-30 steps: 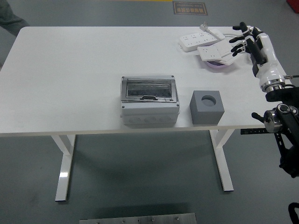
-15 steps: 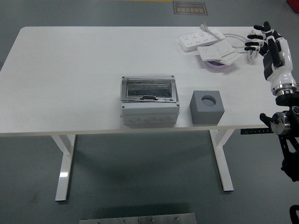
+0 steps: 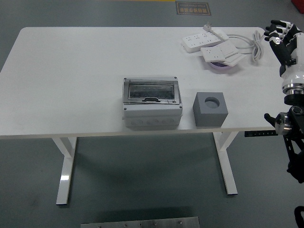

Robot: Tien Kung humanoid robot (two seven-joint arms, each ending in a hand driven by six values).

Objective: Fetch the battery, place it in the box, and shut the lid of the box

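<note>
At the far left we see only the bare white table, which spans most of the frame, its near edge running along the lower middle. The upper left corner of the frame shows grey floor beyond the table.

Moving right, in the lower centre of the frame, we find the box, a light grey enclosure standing near the table's near edge. Its smoky transparent lid lies flat over the top, with a dark latch at its front edge. We cannot tell through the lid what is inside.

Just beside the box on its right, apart from it, sits a grey block with a round hole in its top face. We see no battery in the hole or anywhere on the table.

In the upper right of the frame lie white power strips, one overlapping a pale purple dish, and a coiled white cable runs off to their right.

At the right edge of the frame we see our right hand raised above the table's far right corner, its dark-tipped fingers loosely spread and holding nothing, well apart from the box and the block. The white forearm drops below it to a black arm at the lower right.
</note>
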